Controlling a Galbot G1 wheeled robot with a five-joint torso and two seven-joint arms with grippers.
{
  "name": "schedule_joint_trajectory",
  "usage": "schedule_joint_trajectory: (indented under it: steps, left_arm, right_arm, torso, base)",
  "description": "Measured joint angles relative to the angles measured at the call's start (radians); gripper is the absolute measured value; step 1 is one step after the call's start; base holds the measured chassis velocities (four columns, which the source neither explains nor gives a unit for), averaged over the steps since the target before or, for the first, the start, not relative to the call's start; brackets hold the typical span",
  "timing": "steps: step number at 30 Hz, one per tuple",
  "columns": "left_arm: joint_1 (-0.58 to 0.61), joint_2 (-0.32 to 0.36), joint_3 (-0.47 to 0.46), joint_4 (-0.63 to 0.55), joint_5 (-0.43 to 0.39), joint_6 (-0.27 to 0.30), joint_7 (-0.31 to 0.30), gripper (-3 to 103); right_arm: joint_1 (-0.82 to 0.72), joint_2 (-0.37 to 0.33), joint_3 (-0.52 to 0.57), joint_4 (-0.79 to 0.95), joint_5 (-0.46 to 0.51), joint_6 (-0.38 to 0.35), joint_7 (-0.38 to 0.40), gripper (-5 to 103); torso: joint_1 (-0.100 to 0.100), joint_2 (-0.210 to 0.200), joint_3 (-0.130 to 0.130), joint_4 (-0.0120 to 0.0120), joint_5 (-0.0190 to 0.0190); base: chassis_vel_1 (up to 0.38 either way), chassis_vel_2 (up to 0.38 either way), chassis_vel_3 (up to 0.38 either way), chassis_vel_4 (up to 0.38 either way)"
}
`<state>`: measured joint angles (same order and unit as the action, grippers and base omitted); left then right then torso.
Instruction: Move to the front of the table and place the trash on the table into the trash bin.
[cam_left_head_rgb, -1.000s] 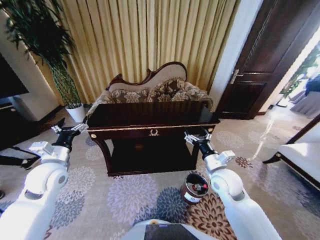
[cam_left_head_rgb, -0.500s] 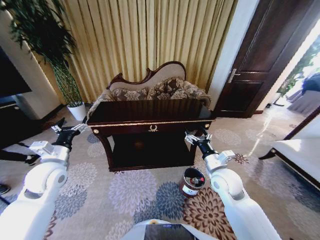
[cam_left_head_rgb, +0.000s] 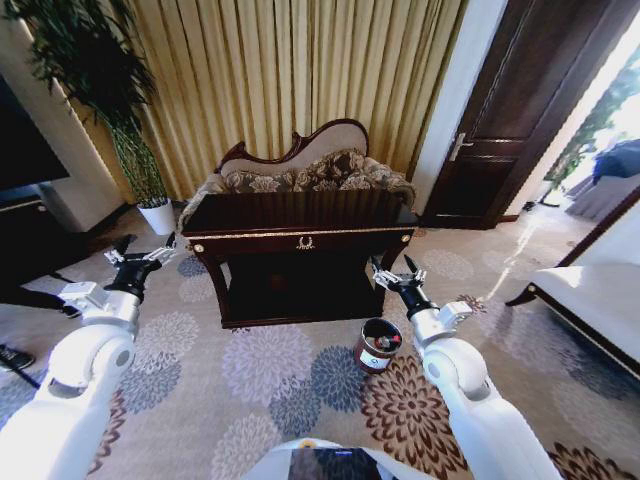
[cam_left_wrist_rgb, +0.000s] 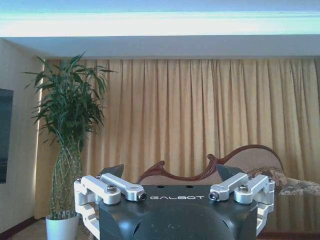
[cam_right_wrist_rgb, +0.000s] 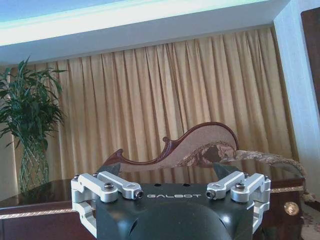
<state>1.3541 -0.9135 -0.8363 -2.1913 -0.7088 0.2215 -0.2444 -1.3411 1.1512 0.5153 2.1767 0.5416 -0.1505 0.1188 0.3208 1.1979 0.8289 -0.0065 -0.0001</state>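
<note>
desk (cam_left_head_rgb: 300, 213): dark, glossy, centred ahead before sofa (cam_left_head_rgb: 300, 170) and curtain (cam_left_head_rgb: 290, 70). bin (cam_left_head_rgb: 377, 345): on carpet off desk's right front leg, just beside right arm. left pincer (cam_left_head_rgb: 140, 257): wide, empty, raised left of desk. right pincer (cam_left_head_rgb: 397, 275): wide, empty, near desk's right front corner.

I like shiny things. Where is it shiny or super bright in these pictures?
Head view: the table top is glossy and mirrors the curtains; daylight glares white past the door. Left wrist view: a bright strip glows along the ceiling. Right wrist view: the tabletop mirrors the sofa.
</note>
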Motion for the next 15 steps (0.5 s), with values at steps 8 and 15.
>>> schedule_joint_trajectory:
  steps: [8,15]
  left_arm:
    - [0.002,-0.002,0.0,-0.005,0.0,0.001,0.001,100]
    - [0.003,-0.004,0.002,-0.01,0.0,0.001,0.001,100]
  right_arm:
    - [-0.005,0.002,0.005,-0.001,-0.001,0.001,0.0,100]
    - [-0.006,0.001,0.012,-0.001,0.0,0.002,0.0,100]
  torso:
    - [0.0,0.0,0.0,0.0,0.0]
    - [0.0,0.0,0.0,0.0,0.0001]
  base:
    - [0.194,-0.185,-0.186,0.196]
    - [0.159,-0.189,-0.161,0.171]
